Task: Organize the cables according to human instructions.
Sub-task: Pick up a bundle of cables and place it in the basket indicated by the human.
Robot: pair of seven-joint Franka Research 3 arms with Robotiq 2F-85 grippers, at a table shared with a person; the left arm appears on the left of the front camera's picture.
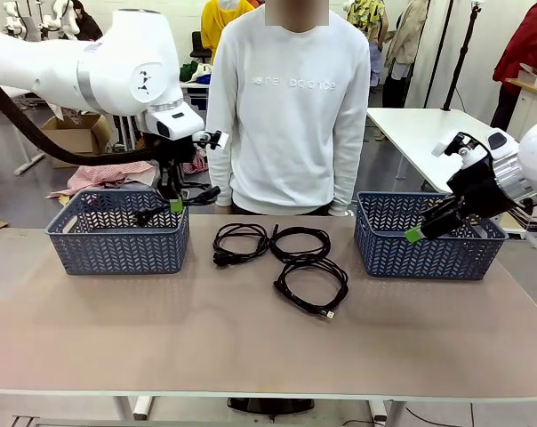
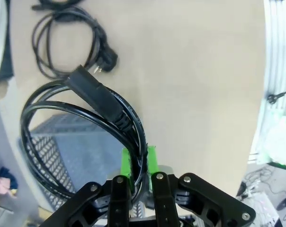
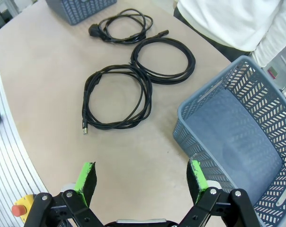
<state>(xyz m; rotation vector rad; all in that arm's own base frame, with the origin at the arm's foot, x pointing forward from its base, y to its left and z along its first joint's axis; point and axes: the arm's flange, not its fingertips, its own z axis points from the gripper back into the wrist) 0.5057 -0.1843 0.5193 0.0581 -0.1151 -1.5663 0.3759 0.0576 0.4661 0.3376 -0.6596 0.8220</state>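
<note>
While the black, green-padded left gripper point(image 2: 138, 163) pinches one round coil of thin black cable point(image 2: 93, 92) over the left blue-grey lattice basket point(image 1: 117, 245), the right gripper point(image 3: 140, 176) hangs wide open, empty. Three more black coils point(image 3: 145, 97) lie unsorted on the tan table point(image 1: 251, 356).

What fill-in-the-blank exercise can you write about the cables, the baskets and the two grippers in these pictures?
1. The left gripper is shut on a coiled cable, which hangs over the basket on the robot's ____ side.
2. ____ cables lie on the table between the two baskets.
3. The right gripper, near the other basket, has its jaws ____ and holds nothing.

Missing words: left; three; open.
</note>
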